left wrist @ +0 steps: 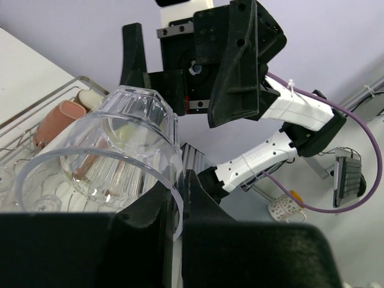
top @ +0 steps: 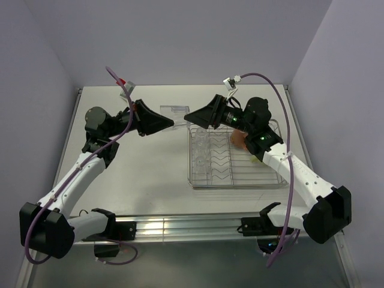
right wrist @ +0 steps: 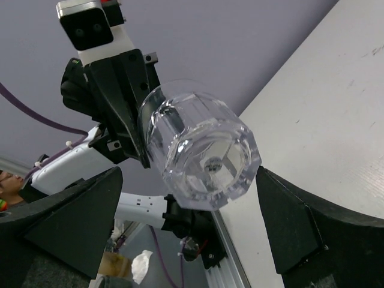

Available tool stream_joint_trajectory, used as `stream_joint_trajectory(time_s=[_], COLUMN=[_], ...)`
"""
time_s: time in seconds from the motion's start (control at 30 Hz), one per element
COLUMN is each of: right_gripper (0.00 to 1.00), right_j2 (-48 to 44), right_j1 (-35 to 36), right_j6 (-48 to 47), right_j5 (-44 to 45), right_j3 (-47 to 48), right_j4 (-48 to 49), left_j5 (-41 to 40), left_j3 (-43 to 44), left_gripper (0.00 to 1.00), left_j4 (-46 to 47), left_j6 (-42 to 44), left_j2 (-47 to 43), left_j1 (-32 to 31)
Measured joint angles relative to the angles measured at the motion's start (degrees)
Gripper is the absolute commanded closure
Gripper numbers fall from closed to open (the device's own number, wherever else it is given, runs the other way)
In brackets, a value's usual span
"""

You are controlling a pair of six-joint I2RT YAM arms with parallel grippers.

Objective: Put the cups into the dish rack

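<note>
My left gripper [top: 173, 124] is shut on the rim of a clear glass tumbler [left wrist: 114, 150] and holds it sideways in the air, left of the dish rack [top: 237, 185]. The tumbler's base faces my right gripper [top: 188, 117], which is open with one finger on each side of the base [right wrist: 201, 150], apart from it. The chrome wire rack holds a pink-terracotta mug [top: 239, 139], a pale mug [left wrist: 90, 99] behind it and clear tumblers [top: 201, 157] in its left part.
Purple walls close in the back and sides. Both arm bases sit on the rail at the near edge.
</note>
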Motion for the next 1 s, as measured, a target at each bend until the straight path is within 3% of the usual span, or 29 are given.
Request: stream_joint_trajectory(time_s=[1.0], right_gripper=[0.01], right_j2=[2.78], right_j1=[3.54], right_j6=[-3.13], right_j5=[1.36], right_j3=[0.0], right_j4=[0.68], left_j5=[-0.11], left_j3=[-0.02], left_gripper=[1.0], left_j4=[1.95], left_j6=[-1.18], left_j2=[0.81], left_j1=[-3.15])
